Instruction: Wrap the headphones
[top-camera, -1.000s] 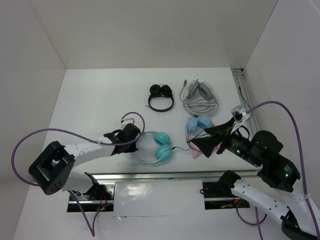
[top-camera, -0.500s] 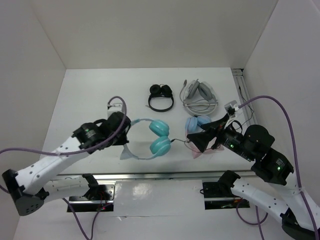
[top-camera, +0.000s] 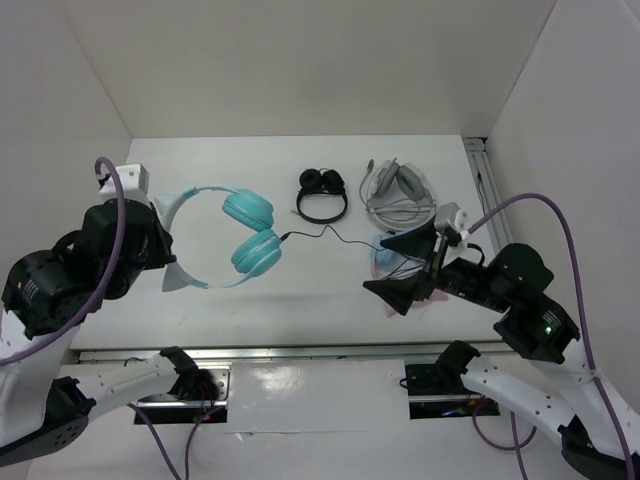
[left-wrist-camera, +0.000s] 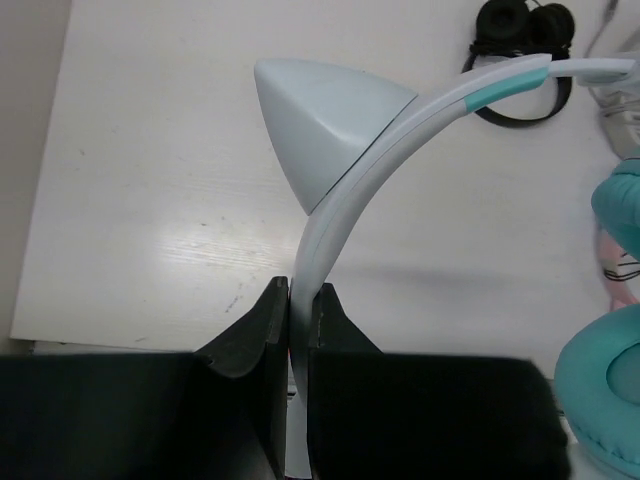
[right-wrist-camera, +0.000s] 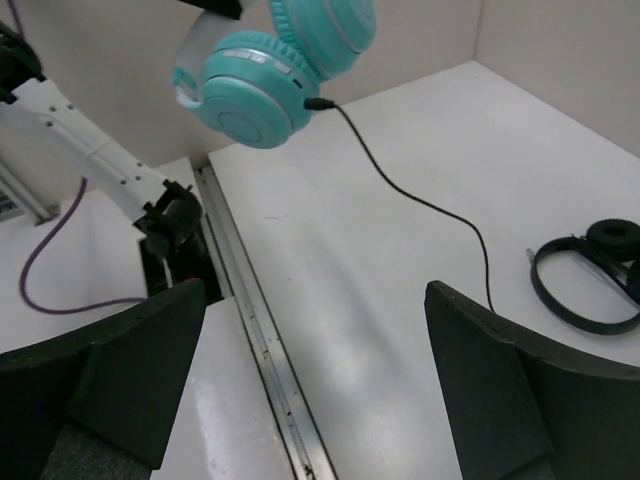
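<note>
Teal-cupped and probably light, the headphones (top-camera: 255, 250) hang clear of the tabletop (top-camera: 300, 310), with the left end effector (left-wrist-camera: 298, 300) clamped on their stiff, smooth headband (left-wrist-camera: 345, 190). The thin cable (top-camera: 330, 232) trails limp toward the right end effector (top-camera: 402, 266), whose fingers stand apart. It looks easiest to pinch near the plug.

Before you, a white table (top-camera: 200, 170) sits boxed in by a plain pale back wall (top-camera: 300, 60) and two side walls (top-camera: 50, 110), under even, soft light. A metal rail (top-camera: 320, 351) runs along the table's near edge, and you see another rail (top-camera: 481, 165) at its right side.
</note>
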